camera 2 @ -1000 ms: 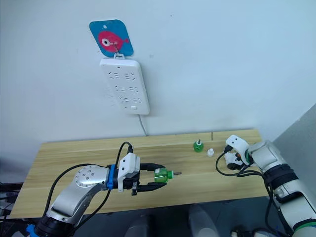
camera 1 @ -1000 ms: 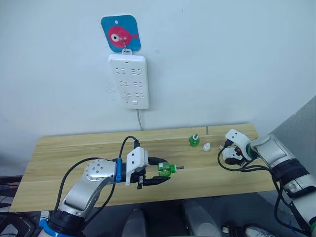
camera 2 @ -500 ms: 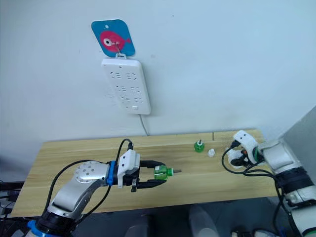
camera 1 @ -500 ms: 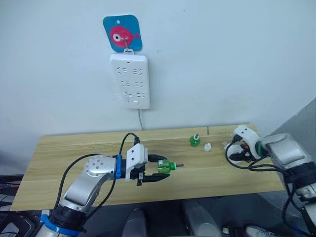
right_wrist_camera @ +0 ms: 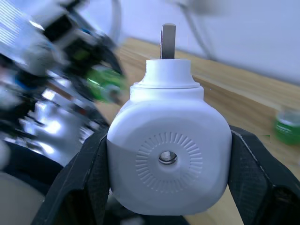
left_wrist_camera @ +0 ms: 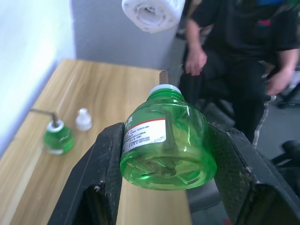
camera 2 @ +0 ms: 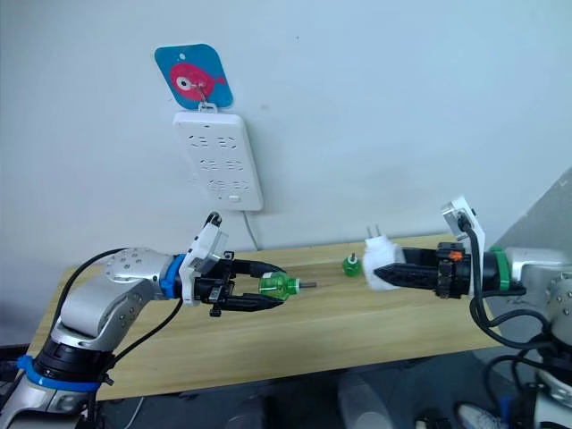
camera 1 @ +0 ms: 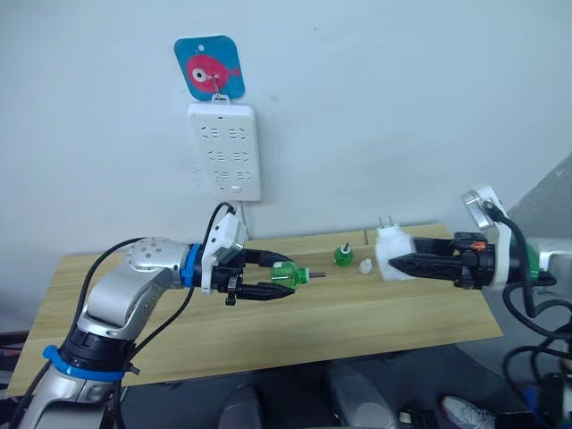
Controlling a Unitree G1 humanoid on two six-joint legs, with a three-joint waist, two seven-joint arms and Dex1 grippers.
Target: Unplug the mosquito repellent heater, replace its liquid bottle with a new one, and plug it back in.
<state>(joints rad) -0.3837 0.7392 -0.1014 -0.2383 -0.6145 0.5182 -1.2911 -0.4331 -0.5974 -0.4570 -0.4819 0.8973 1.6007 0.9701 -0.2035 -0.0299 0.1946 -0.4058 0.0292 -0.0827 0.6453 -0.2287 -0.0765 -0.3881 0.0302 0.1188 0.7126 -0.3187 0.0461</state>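
Between your two loads the air above the table [camera 1: 268, 335] is open: the left gripper [camera 1: 268, 276] with its green bottle [camera 1: 283, 275] and the right gripper [camera 1: 407, 265] with the white heater [camera 1: 389, 253] face each other across a clear gap. Below that gap, near the table's far edge, a second green bottle [camera 1: 343, 256] and a small white cap [camera 1: 365, 265] stand close together, so a low pass there meets them. The wall's power strip [camera 1: 224, 152] hangs well above, with free room below it.
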